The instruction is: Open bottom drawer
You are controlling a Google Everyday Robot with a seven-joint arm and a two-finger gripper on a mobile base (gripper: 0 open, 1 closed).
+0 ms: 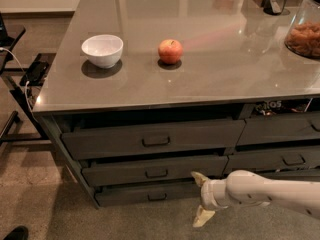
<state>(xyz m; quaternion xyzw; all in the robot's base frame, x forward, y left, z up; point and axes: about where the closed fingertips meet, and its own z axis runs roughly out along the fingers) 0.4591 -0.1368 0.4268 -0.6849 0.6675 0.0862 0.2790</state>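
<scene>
The bottom drawer (135, 194) is the slim, wide dark grey front lowest in the left stack, with a small rectangular loop handle (157, 197) at its centre. It looks closed or nearly so. My gripper (200, 199) comes in from the right on a white arm, low in front of the drawers. It is open and empty, with one cream finger (200, 178) up by the drawer's right end and the other (202, 217) down near the floor. It sits to the right of the handle, not touching it.
Two taller drawers (150, 139) sit above, and more drawers (280, 134) to the right. On the grey counter (210, 79) are a white bowl (102, 50), a red apple (170, 51) and a jar of snacks (305, 34). A dark stand (20, 84) is at left.
</scene>
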